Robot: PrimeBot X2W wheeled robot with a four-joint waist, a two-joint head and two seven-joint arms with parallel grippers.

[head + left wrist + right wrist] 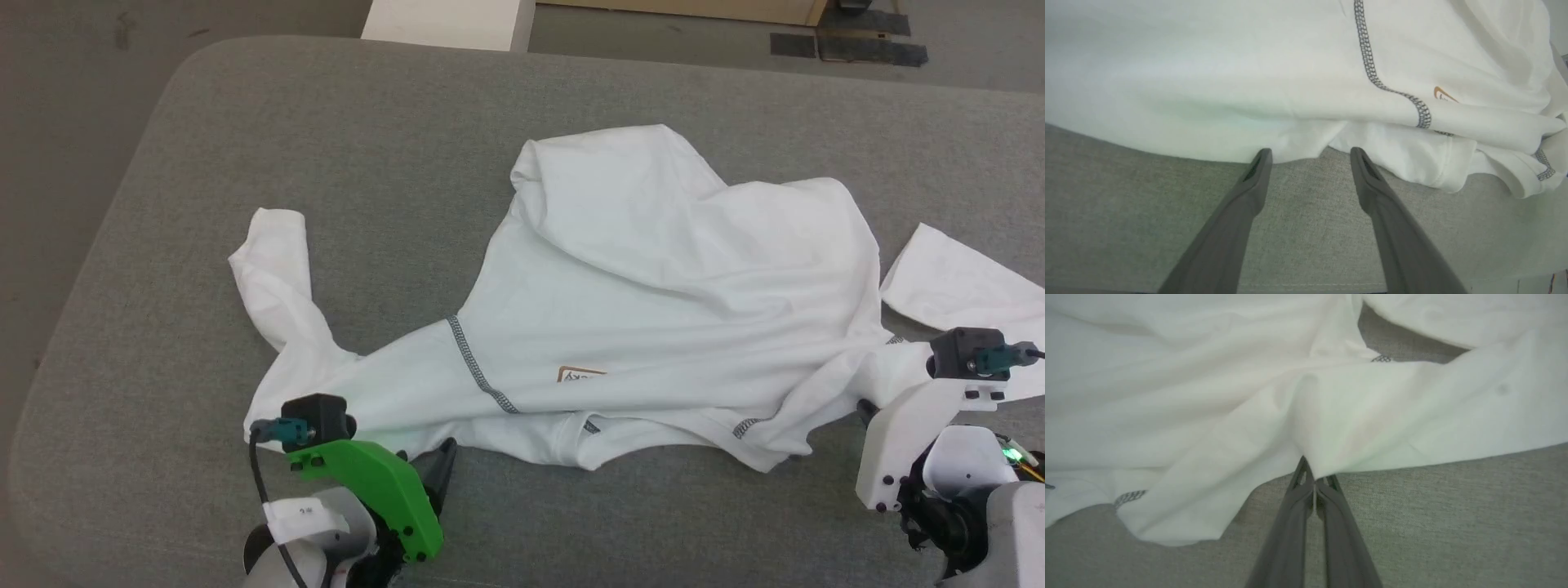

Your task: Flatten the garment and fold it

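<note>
1 crumpled garment (653,269) on table (245,122), left jaws apart, right jaws clamped on it

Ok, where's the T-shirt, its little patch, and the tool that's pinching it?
T-shirt (653,269): head view, middle of its white body.
patch (581,375): head view, on its tan border.
right tool (1314,475): right wrist view, between its shut fingertips, at the cloth's edge.

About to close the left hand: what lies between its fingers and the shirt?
Nothing. In the left wrist view the open left hand sits right at the shirt, bare grey tabletop between its fingers.
</note>
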